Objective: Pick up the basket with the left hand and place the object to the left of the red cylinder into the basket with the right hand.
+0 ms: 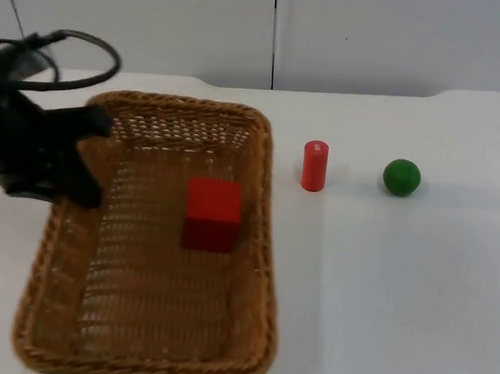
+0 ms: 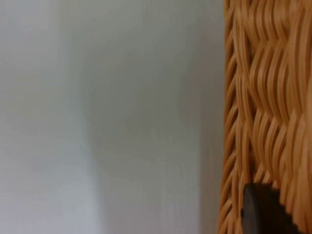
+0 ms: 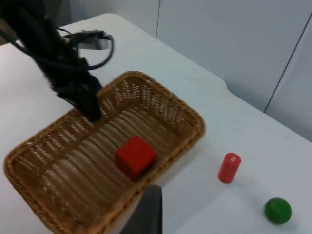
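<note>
A brown wicker basket (image 1: 260, 238) fills the left half of the top view, and my left gripper (image 1: 85, 157) is shut on its left rim. That basket wall (image 2: 263, 97) stands right against the left fingertip (image 2: 261, 212). A red cube (image 1: 212, 213) lies on the basket floor. On the table to the right of the basket, a red cylinder (image 1: 315, 165) stands upright. In the right wrist view, my right gripper hangs high above the table, looking down on the basket (image 3: 190, 117), cube (image 3: 135, 156), cylinder (image 3: 228, 167) and left gripper (image 3: 91, 108). One black fingertip (image 3: 148, 214) is seen.
A green ball (image 1: 401, 177) rests to the right of the red cylinder, also seen as the green ball (image 3: 278, 210). White table (image 1: 396, 287) stretches open on the right side, and the grey partition wall (image 1: 367, 38) closes the back.
</note>
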You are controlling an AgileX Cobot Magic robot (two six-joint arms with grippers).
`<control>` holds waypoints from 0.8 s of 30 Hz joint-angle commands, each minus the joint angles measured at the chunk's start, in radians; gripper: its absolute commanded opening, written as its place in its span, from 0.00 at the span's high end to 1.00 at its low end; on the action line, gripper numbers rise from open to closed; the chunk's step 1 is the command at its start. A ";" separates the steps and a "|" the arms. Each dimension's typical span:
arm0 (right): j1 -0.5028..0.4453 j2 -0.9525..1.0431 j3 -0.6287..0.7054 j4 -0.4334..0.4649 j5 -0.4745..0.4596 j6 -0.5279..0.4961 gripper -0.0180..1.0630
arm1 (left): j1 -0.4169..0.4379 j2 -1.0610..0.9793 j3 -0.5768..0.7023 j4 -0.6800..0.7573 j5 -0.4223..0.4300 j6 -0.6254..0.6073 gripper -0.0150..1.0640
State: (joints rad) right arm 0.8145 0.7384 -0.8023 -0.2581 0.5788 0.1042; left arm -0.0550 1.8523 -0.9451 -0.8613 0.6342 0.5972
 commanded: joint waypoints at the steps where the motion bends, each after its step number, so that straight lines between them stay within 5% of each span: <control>1: -0.005 -0.004 0.007 -0.005 -0.023 0.002 0.22 | -0.029 0.036 -0.025 -0.055 0.007 -0.011 0.99; 14: -0.005 -0.004 0.007 -0.028 -0.023 0.008 0.22 | -0.071 0.205 -0.040 -0.091 -0.043 -0.003 0.99; 17: -0.005 -0.004 0.007 -0.028 -0.023 0.008 0.22 | -0.071 0.205 -0.040 -0.091 -0.038 0.000 0.91; 21: -0.005 -0.004 0.007 -0.028 -0.023 0.008 0.22 | -0.071 0.205 -0.040 -0.086 -0.011 0.008 0.55; 22: -0.005 -0.004 0.007 -0.028 -0.023 0.008 0.22 | -0.071 0.205 -0.040 -0.086 -0.011 0.008 0.55; 24: -0.005 -0.004 0.007 -0.028 -0.023 0.008 0.22 | -0.071 0.191 -0.040 -0.048 -0.013 0.008 0.33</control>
State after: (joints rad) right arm 0.8145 0.7384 -0.8001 -0.2805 0.5702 0.1131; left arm -0.1220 2.0576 -0.9869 -0.9335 0.6128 0.6015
